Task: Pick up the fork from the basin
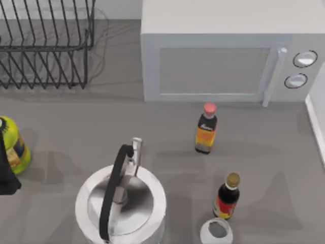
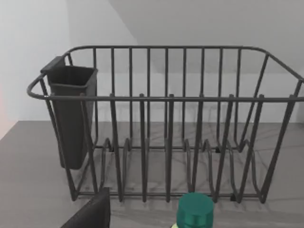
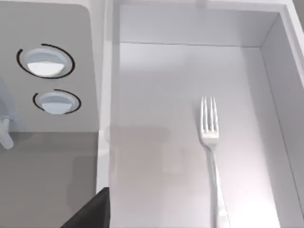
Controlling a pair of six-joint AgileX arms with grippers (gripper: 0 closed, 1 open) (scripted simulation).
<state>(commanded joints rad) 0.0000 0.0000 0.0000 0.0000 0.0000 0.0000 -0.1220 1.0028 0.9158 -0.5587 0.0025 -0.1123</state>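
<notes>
The left arm [image 1: 6,168] rests at the table's left edge, far left of the microwave [image 1: 223,61], beside a yellow bottle [image 1: 14,145]; its wrist faces a thin wire dish rack [image 2: 166,123]. Right of the microwave is the smooth white basin [image 3: 142,95]. There the slim shiny fork [image 3: 210,137] lies flat, probably easy to approach from above. I cannot tell either gripper's opening.
</notes>
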